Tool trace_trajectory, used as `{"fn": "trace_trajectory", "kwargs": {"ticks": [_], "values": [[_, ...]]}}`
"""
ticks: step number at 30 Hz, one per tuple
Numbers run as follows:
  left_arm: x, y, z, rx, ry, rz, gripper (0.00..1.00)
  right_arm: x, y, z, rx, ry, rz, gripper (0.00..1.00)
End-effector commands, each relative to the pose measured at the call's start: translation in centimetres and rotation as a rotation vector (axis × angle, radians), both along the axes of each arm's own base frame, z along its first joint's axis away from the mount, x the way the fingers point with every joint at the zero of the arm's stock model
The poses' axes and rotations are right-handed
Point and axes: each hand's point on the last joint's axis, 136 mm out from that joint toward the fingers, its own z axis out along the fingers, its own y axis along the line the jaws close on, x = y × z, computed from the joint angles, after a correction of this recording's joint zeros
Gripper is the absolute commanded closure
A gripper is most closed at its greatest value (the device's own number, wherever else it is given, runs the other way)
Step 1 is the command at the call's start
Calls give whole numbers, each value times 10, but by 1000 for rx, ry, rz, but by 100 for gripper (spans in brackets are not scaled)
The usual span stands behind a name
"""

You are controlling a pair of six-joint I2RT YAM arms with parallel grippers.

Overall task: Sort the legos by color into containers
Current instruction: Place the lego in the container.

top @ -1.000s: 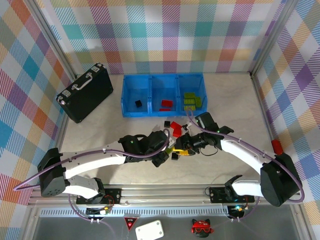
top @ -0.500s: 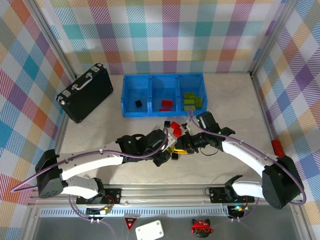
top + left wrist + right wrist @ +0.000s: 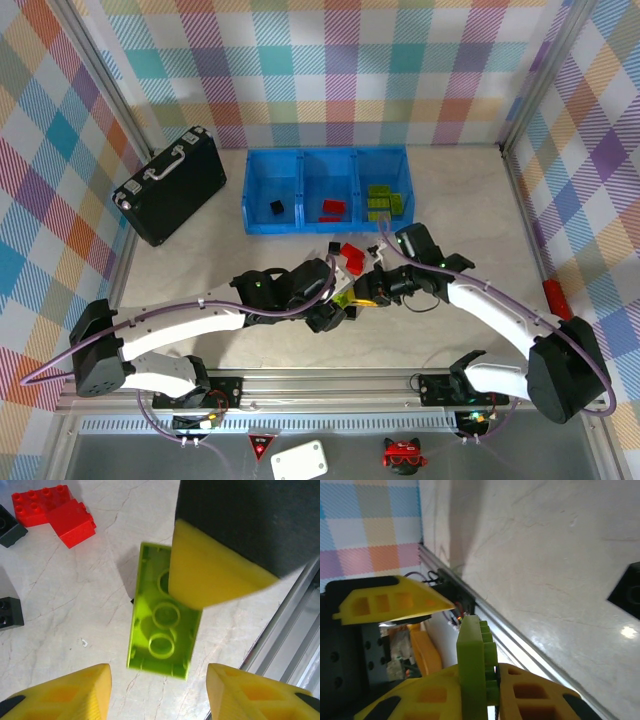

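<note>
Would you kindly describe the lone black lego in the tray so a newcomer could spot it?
Find the long blue tray beside the black briefcase. In its left compartment sits a black lego, alone there; the other compartments hold red pieces and green pieces.

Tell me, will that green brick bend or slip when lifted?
The green brick looks like hard, hollow plastic, so probably stiff and light. Its glossy sides might slip, though the right gripper clamps both faces.
</note>
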Motion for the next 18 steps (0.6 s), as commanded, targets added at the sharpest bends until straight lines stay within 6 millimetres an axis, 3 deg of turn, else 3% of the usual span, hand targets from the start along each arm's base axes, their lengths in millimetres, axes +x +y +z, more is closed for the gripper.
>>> {"fn": "trace_trajectory", "kwargs": {"ticks": [1, 6, 13, 18], "values": [[-3, 7, 3, 0, -23, 3, 47, 19, -15, 8, -90, -97, -43, 82], [0, 17, 0, 21, -41, 36, 47, 60, -43, 11, -247, -178, -145, 81], [9, 28, -7, 71, -62, 104, 47, 141, -83, 26, -467, -305, -306, 79], [11, 35, -10, 91, -67, 132, 47, 197, -100, 27, -588, -362, -354, 79]]}}
